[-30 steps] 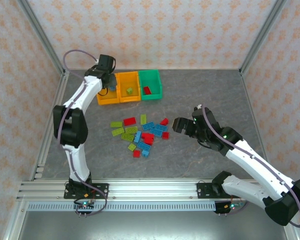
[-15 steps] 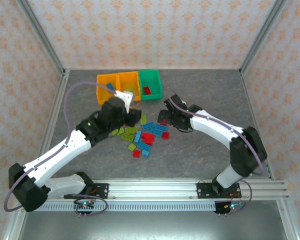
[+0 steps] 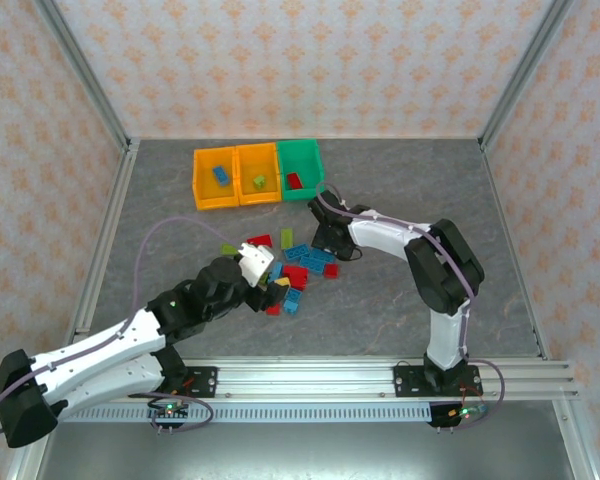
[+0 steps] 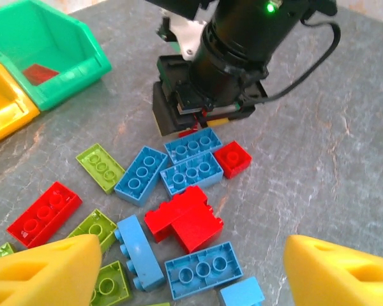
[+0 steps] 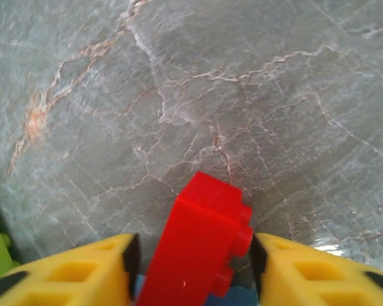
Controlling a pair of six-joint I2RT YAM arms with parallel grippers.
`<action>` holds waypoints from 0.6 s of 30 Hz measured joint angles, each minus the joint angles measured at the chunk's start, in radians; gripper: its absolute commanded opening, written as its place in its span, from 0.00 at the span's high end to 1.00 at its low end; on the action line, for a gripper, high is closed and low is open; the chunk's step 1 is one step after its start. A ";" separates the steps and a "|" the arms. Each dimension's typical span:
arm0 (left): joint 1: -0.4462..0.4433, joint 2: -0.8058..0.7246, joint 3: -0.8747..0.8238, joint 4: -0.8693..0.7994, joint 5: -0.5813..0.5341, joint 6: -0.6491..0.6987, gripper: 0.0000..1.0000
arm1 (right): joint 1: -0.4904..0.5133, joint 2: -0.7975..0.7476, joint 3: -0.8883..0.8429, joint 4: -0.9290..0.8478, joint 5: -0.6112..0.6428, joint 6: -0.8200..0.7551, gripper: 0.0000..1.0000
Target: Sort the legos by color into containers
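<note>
Both arms have swung onto the pile [image 3: 285,270]. Right gripper [image 5: 191,261] is closing on a red brick [image 5: 201,248], likely bound for the green bin [image 3: 300,146] at twelve o'clock; left gripper [image 4: 191,268] gapes empty.

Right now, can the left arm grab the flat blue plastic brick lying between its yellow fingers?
Probably yes. The left gripper is open above the flat blue brick, a yellow finger on each side and nothing over it. A long blue brick and a small blue brick crowd it and might get nudged.
</note>
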 measured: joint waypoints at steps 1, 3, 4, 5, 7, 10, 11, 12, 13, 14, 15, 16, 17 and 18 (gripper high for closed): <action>0.000 -0.006 -0.005 0.011 -0.002 0.000 0.16 | 0.000 -0.001 0.000 0.003 0.007 0.006 0.68; 0.000 -0.014 -0.011 0.032 -0.005 0.002 0.13 | 0.000 -0.001 0.000 0.008 0.018 0.007 0.69; 0.000 -0.018 -0.014 0.041 -0.005 0.001 0.11 | 0.000 -0.003 0.000 0.007 0.025 0.007 0.69; 0.000 -0.024 -0.018 0.049 -0.008 -0.001 0.09 | 0.000 -0.007 0.000 0.007 0.033 0.005 0.69; 0.000 -0.042 -0.030 0.062 -0.019 -0.004 0.04 | 0.002 -0.028 0.000 0.007 0.045 -0.016 0.69; 0.000 -0.090 -0.058 0.073 -0.065 -0.013 0.00 | 0.013 -0.093 0.002 0.019 0.066 -0.093 0.75; 0.000 -0.108 -0.069 0.078 -0.092 -0.018 0.00 | 0.020 -0.115 0.016 0.022 0.067 -0.132 0.78; 0.000 -0.122 -0.076 0.079 -0.124 -0.023 0.00 | 0.026 -0.127 0.036 0.025 0.066 -0.171 0.80; 0.000 -0.134 -0.082 0.081 -0.160 -0.034 0.00 | 0.032 -0.130 0.076 0.029 0.066 -0.212 0.80; 0.000 -0.142 -0.087 0.082 -0.205 -0.042 0.00 | 0.036 -0.127 0.119 0.037 0.069 -0.254 0.80; 0.001 -0.145 -0.089 0.083 -0.244 -0.049 0.00 | 0.040 -0.116 0.167 0.042 0.077 -0.294 0.80; 0.005 -0.143 -0.089 0.083 -0.275 -0.060 0.00 | 0.041 -0.097 0.229 0.046 0.089 -0.337 0.80; 0.012 -0.138 -0.089 0.083 -0.304 -0.069 0.00 | 0.040 -0.068 0.299 0.052 0.103 -0.377 0.80; 0.021 -0.131 -0.089 0.083 -0.324 -0.079 0.00 | 0.039 -0.036 0.356 0.058 0.115 -0.408 0.80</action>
